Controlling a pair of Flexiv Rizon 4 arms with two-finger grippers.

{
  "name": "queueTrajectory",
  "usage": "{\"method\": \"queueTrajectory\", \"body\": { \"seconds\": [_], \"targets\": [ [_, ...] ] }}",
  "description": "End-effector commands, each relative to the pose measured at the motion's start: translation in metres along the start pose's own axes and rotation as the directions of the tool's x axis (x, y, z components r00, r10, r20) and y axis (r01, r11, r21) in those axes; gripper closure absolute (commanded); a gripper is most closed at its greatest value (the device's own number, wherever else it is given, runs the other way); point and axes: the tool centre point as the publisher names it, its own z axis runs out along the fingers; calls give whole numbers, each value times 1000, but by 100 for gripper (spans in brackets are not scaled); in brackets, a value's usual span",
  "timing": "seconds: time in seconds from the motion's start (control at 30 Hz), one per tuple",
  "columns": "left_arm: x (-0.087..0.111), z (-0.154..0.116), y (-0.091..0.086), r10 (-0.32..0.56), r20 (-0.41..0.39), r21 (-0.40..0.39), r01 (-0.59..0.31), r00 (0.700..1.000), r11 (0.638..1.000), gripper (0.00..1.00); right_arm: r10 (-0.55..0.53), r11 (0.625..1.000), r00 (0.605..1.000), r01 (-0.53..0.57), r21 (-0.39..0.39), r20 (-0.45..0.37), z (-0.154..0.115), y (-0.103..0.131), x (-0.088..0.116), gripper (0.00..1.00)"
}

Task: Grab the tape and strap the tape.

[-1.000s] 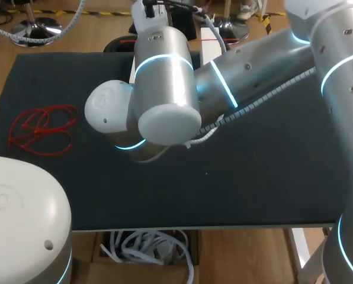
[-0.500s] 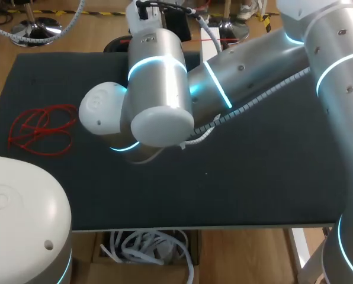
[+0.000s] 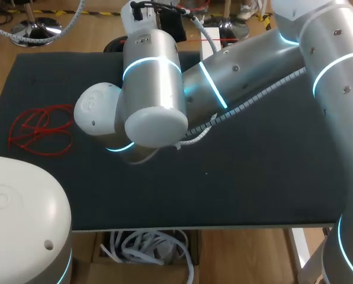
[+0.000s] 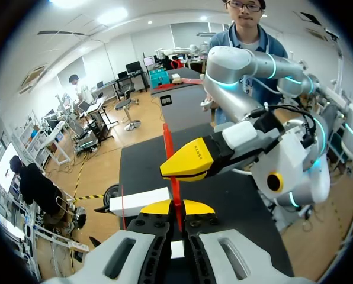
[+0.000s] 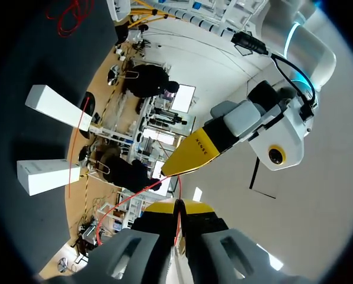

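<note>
The bench point(image 3: 253, 177) is covered with a dark mat, and on its left part lies a loose red tangle point(image 3: 40, 127) of thin strap, well apart from both arms. My right arm point(image 3: 236, 77) comes in from the right side and reaches over the middle to the far edge of the bench. Of my left arm point(image 3: 16, 207) the head view shows only a white rounded joint in the near left corner. In the left wrist view, the left tool point(image 4: 176, 208) has its two yellow tips pressed together on the red tape point(image 4: 169, 148). The tape goes straight out from the tips and passes behind the yellow tip of the other tool, which is just ahead. In the right wrist view, the right tool point(image 5: 176, 207) is also closed on the tape, which is here a thin red line between its fingers. From there the line bends away to the side, and the left tool's yellow tip points toward it from close by. So the tape is held in the air between the two tools, above the bench. Two white blocks point(image 5: 57, 106) stand on the mat under them, near each other.
</note>
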Motion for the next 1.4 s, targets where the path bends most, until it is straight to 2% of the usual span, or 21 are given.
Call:
{"method": "queueTrajectory", "body": {
  "seconds": [0.03,0.07,0.1,0.13,0.17,0.2,0.27,0.37,0.57,0.67,0.83,1.07,1.17,1.3,1.4],
  "targets": [
    [0,0,-1,-1,-1,-2,1,1000,1000,100,6,1000,1000,-6,2,-1,-3,0,-3,100],
    [0,0,-1,-1,-1,-2,1,1000,1000,100,8,1000,1000,-8,3,0,-3,-1,-4,100],
    [0,0,-1,-1,-1,-2,1,1000,1000,100,11,1000,1000,-11,5,0,-4,-2,-4,87],
    [0,0,-1,-1,-1,-2,1,1000,1000,100,15,1000,1000,-15,8,-1,-4,-3,-5,82],
    [0,0,-1,-1,-1,-2,1,1000,1000,100,17,1000,1000,-17,11,0,-5,-4,-6,72],
    [0,0,-1,-1,-1,-2,1,1000,1000,100,22,1000,1000,-22,13,2,-7,-5,-8,69],
    [0,0,-1,-1,-1,-2,1,1000,1000,100,29,999,1000,-29,16,-1,-9,-7,-10,74],
    [0,0,-1,-1,-1,-2,1,1000,1000,100,44,999,999,-44,17,-5,-15,-11,-15,73],
    [0,0,-1,-1,-1,-2,1,1000,1000,100,93,996,996,-93,10,-4,-29,-24,-28,77],
    [0,0,-1,-1,-1,-2,1,1000,1000,100,115,993,993,-115,6,-1,-38,-34,-36,76],
    [0,0,-1,-1,-1,-2,1,1000,1000,100,143,990,990,-143,21,5,-48,-61,-47,74],
    [0,0,-1,-1,-1,-2,1,1000,1000,100,175,982,984,-175,75,0,-51,-117,-55,60],
    [0,0,-1,-1,-1,-2,1,1000,1000,100,173,980,985,-172,101,-3,-48,-140,-55,51],
    [0,0,-1,-1,-1,-2,1,1000,1000,100,173,979,985,-172,111,-2,-44,-167,-59,0],
    [0,0,-1,-1,-1,-2,1,1000,1000,100,153,981,988,-153,119,5,-37,-184,-56,0]
  ]
}}
